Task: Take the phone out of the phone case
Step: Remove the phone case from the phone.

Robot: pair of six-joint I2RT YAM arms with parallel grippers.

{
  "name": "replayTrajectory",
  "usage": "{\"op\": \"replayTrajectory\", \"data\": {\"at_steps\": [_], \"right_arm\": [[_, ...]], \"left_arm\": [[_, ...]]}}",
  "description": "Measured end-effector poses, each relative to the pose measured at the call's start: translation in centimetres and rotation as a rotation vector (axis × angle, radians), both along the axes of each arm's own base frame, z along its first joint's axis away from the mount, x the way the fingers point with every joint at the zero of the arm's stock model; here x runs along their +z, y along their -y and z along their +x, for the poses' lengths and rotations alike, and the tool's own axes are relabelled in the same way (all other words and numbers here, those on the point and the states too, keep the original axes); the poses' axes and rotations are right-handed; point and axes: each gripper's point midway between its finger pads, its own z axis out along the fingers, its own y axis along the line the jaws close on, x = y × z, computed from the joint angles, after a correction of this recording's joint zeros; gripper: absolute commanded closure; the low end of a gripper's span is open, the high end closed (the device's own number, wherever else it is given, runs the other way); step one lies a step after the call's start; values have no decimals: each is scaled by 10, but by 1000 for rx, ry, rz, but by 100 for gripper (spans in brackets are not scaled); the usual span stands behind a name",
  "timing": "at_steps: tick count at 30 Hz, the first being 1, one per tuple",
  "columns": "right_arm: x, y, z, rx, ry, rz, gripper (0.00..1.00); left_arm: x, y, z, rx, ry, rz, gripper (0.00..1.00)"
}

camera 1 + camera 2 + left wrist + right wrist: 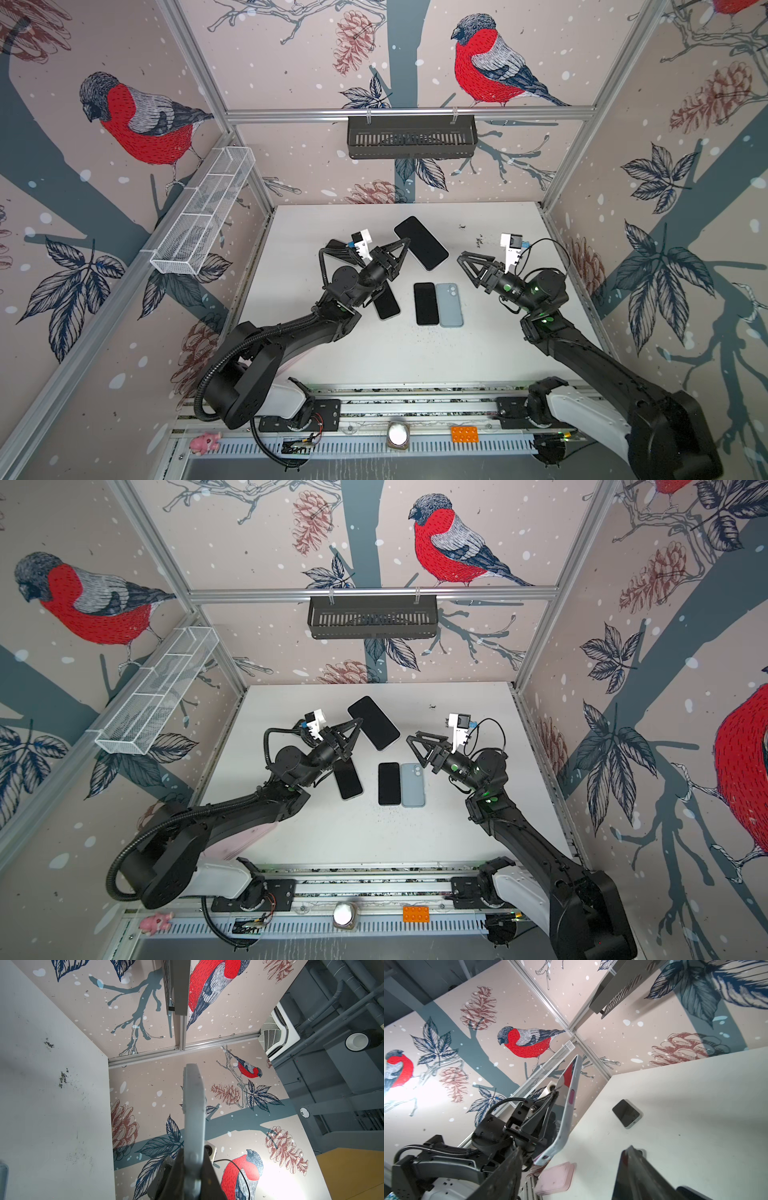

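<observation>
- Black screen glass of the phone [422, 243] faced upward in both top views. The phone sat in a pale grey phone case [572, 1109] with a pink side button.
- The left gripper [408, 242] was clamped on one long edge of the phone case, about a third of the way along. Its jaws were drawn in narrow on the case.
- The phone in its case was held tilted and clear of the white desk [415, 361]. It was above the middle of the desk, toward the far edge.
- The right gripper [466, 271] hung over the right half of the desk, near the phone but apart from it. Its jaws stood wide with nothing between them.
- A second black phone [426, 303] lay flat near the desk centre.
- A light-blue handset [449, 305] lay just beside it, back side up with the camera lenses showing.
- A third dark phone [386, 307] lay left of that pair, partly covered by the left arm's wrist.
- A pink case [556, 1178] lay toward the desk's left edge, beneath the left arm.
- Dark specks [462, 227] marked the desk near its far right corner.
</observation>
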Motion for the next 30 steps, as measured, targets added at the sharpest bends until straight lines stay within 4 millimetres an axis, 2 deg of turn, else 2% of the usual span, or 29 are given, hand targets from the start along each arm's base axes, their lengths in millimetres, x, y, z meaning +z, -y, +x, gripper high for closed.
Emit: {"op": "replayTrajectory", "data": {"at_steps": [5,9,14,21,30], "right_arm": [[11,-13,-10,84,-6,34,25],[9,-22,-9,120,-36,35,30],[2,-25,-2,125,-80,39,35],[5,-26,0,134,-76,63,51],[10,-27,0,149,-80,95,58]], "left_arm": [[-1,2,-2,-12,7,8,100],[-2,3,-2,-15,5,10,100],[-2,2,-2,-16,8,9,100],[2,1,-4,-16,25,-4,100],[1,2,-3,-16,25,-4,100]]}}
